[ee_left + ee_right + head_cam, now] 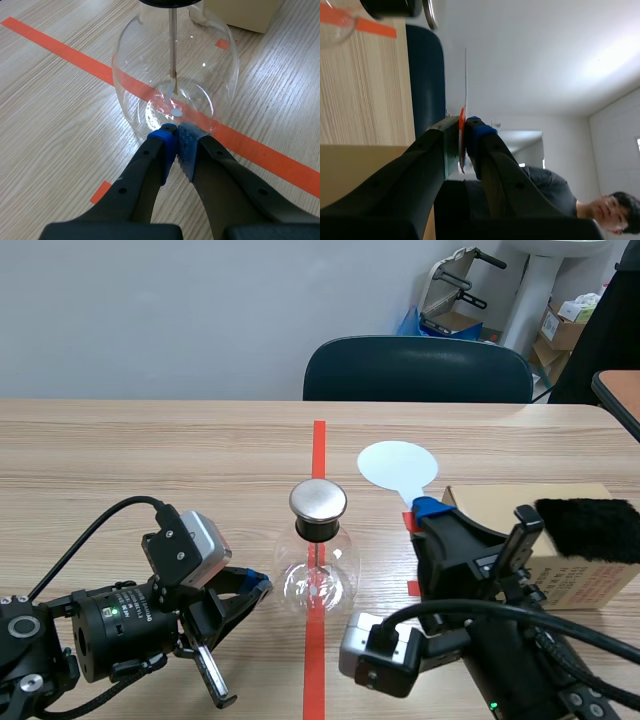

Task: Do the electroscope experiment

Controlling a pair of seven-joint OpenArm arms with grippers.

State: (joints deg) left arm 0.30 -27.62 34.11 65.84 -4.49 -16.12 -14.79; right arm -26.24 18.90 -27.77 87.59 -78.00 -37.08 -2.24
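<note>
The electroscope, a round glass flask [318,578] with a black neck and a metal disc [318,500] on top, stands on the red tape line. My left gripper [252,587] is shut on nothing, its tips against the flask's lower wall [175,65]. The left wrist view shows the gripper [175,132], the inner rod [172,40] and its foil leaf [175,86]. My right gripper [423,510] is shut on the handle of a thin white round paddle [398,465], held up right of the flask. The right wrist view shows the gripper [464,125] and the paddle edge-on [465,80].
A cardboard box [575,575] lies at the right with a black fur cloth [590,528] on top. A dark blue chair [418,370] stands behind the table's far edge. In the right wrist view a person [602,210] appears in the background.
</note>
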